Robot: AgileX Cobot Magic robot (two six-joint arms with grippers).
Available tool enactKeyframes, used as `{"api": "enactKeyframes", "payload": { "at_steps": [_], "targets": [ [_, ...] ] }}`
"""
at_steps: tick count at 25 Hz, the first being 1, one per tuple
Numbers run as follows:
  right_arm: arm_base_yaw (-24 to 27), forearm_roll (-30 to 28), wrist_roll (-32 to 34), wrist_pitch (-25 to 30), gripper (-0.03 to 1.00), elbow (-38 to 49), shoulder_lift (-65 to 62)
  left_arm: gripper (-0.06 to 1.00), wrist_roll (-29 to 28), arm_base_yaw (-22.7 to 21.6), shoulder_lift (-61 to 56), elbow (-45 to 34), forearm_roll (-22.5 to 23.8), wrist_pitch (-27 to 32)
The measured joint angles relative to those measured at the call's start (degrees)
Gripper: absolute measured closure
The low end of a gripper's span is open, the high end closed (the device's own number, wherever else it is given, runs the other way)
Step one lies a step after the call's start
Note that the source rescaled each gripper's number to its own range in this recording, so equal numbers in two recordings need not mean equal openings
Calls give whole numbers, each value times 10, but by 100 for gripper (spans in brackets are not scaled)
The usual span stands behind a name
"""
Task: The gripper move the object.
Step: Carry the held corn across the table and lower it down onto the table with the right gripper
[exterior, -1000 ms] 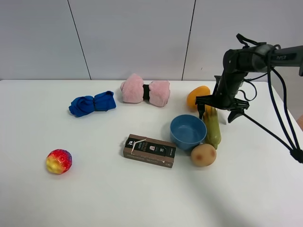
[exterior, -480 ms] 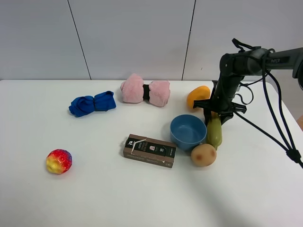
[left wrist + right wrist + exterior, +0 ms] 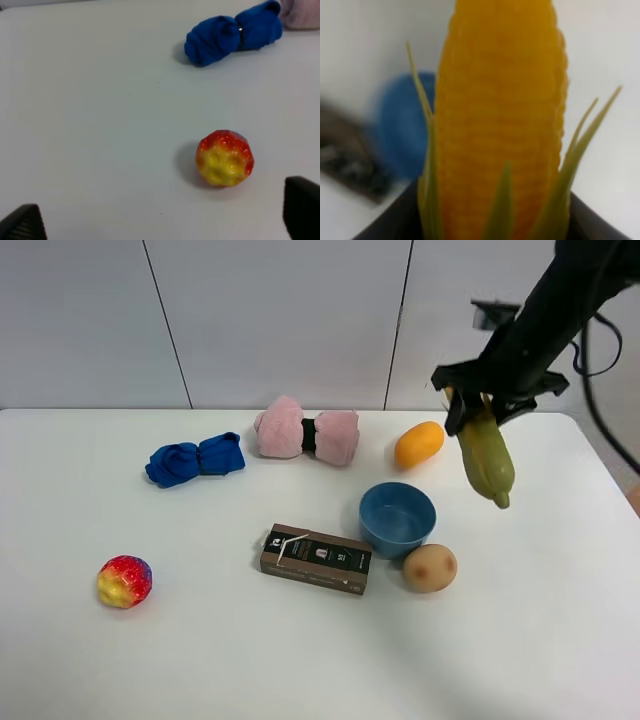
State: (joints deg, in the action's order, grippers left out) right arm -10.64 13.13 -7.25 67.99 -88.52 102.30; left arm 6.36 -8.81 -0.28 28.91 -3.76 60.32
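The toy corn cob hangs in the air at the right, green husk end pointing down, above and right of the blue bowl. My right gripper is shut on its upper end. In the right wrist view the corn cob fills the frame, yellow kernels with green husk leaves, between the black fingers. The blue bowl shows blurred behind it. My left gripper's black fingertips show at the edges of the left wrist view, spread apart and empty, near a red-yellow ball.
On the white table lie an orange mango, a tan potato, a brown box, a pink bundle, a blue cloth and the red-yellow ball. The blue cloth also shows in the left wrist view.
My right gripper closed on the corn cob beside the bowl and lifted it off the table, up and slightly right. The other objects have not moved.
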Motion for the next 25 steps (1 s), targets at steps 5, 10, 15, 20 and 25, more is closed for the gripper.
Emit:
{"api": "enactKeyframes", "payload": {
  "at_steps": [5,10,15,20,25],
  "targets": [
    [-90,113,-256,-48,97,0,-65,-6,0,0,0,0,0,0],
    [-203,62,-308,-213,97,0,-37,-6,0,0,0,0,0,0],
    [-291,-48,-318,-407,97,0,52,-6,0,0,0,0,0,0],
    [-309,-118,-322,-509,97,0,155,-6,0,0,0,0,0,0],
    [-309,-142,-368,-554,97,1,218,-6,0,0,0,0,0,0]
  ]
}}
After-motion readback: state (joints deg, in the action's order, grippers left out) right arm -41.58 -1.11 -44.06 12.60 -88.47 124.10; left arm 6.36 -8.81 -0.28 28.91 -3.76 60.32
